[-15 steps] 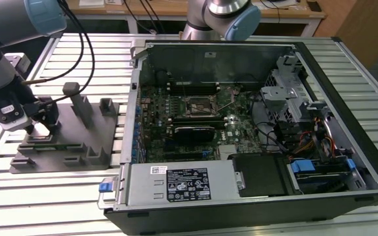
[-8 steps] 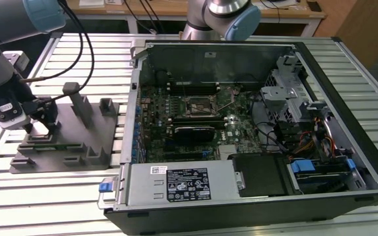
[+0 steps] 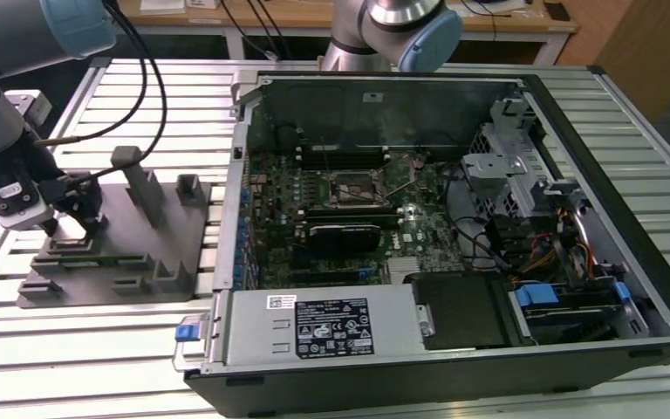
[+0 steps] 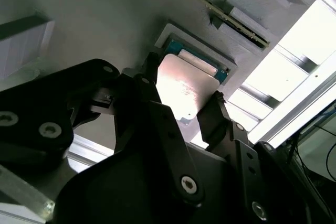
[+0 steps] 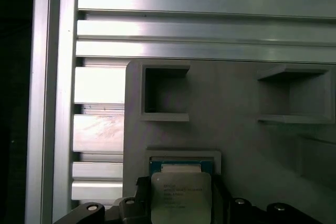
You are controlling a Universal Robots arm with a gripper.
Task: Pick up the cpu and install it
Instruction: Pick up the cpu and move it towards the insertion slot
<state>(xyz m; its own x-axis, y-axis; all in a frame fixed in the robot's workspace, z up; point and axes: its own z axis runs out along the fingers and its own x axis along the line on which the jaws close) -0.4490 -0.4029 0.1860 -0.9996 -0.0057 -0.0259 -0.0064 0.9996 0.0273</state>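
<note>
Cpu (image 4: 187, 80) lies flat with its pale metal top up in a shallow square recess of the grey moulded fixture (image 3: 137, 257), at that fixture's end toward the exterior view's left. Its outline is close to square, so no long axis stands out, and its edges run parallel to the recess walls. A strip of green board shows along the edge away from the gripper (image 4: 182, 88). In both wrist views the dark jaws flank the chip on two opposite sides and press against its edges, closed on it, while it sits in or barely above the recess; I cannot tell which. The fixture rests on the slatted aluminium desk (image 3: 102, 349), just beside the open computer case (image 3: 568, 262), whose motherboard (image 3: 347, 209) lies well apart from the chip.
</note>
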